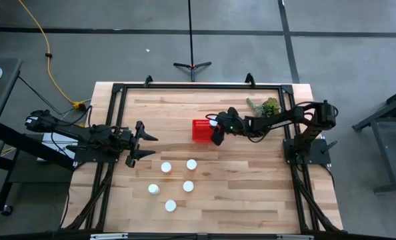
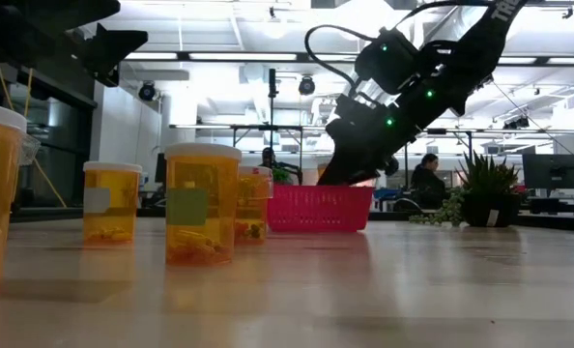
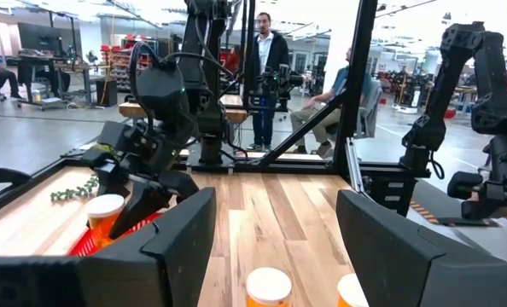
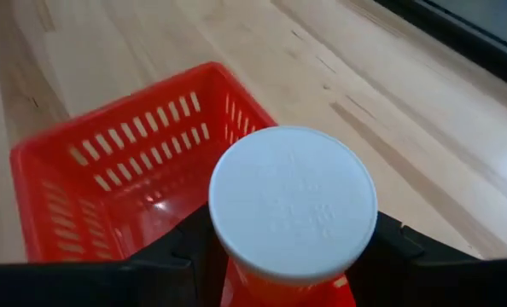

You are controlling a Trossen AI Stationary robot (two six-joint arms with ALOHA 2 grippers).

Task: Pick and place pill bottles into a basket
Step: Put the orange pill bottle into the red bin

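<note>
Five pill bottles, amber with white caps, stand upright on the wooden table: [image 1: 166, 167], [image 1: 191, 164], [image 1: 188, 186], [image 1: 153, 189], [image 1: 171, 206]. Some of them show close up in the low view [image 2: 202, 203]. The red basket [image 1: 199, 131] stands at mid-table. My right gripper [image 1: 216, 132] is over the basket's right end, shut on a sixth bottle [image 4: 292, 200]. My left gripper [image 1: 148, 147] is open and empty, left of the bottles and above the table. My right gripper pinches the bottle between its two fingers [image 4: 399, 247], on the amber body just under the white cap [image 4: 236, 286]. The fingers slant down from the table's right side. The bottle is about upright, cap up, over the basket [image 3: 106, 213]. Its bottom is hidden by the basket wall.
A green plant sprig [image 1: 266, 107] lies at the far right of the table. A black frame [image 1: 185, 85] runs around the table's edges. People show in the room beyond [image 3: 266, 51]. Bare wood [image 1: 251, 193] lies at the near right.
</note>
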